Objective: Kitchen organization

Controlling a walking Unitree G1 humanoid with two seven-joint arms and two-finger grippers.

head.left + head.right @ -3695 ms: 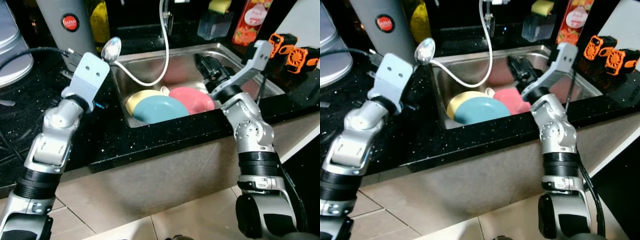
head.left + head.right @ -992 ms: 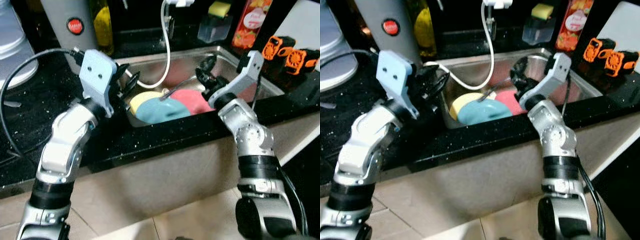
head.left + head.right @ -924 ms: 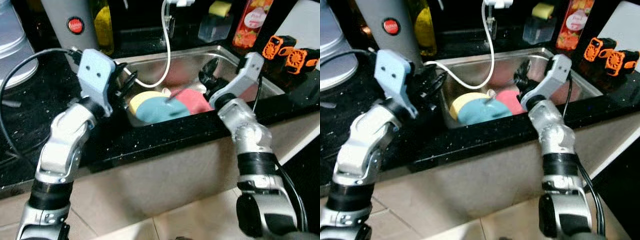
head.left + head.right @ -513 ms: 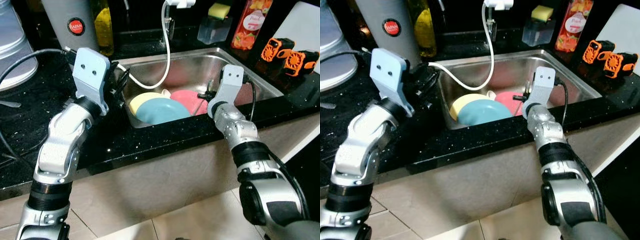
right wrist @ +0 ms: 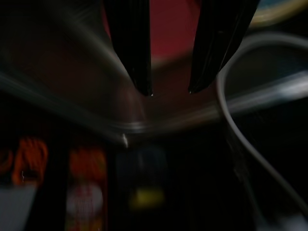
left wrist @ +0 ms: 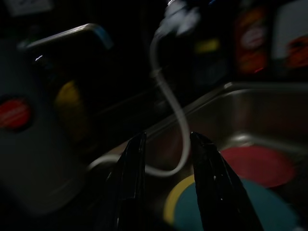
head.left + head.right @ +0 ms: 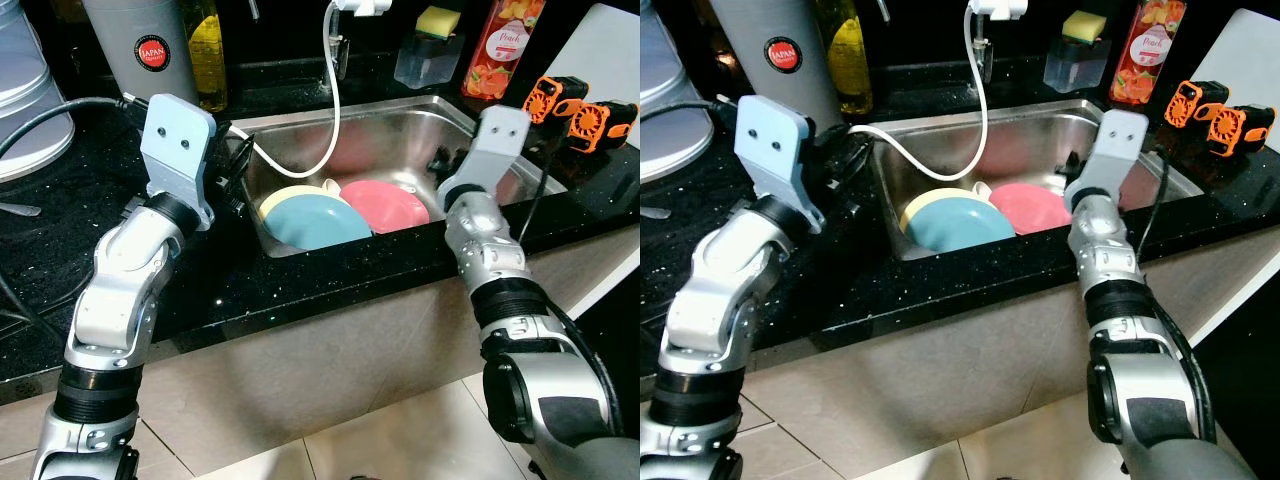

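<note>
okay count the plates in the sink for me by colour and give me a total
Yellow plate: 1
Blue plate: 1
Pink plate: 1
Total: 3 plates in the sink

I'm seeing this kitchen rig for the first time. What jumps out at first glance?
Three bright plates in the steel sink catch the eye: a blue plate in front, overlapping a yellow plate behind it, and a pink plate to the right. A white hose loops from the tap across the sink. The left gripper and the right gripper flank the sink, jaws apart and empty.
</note>
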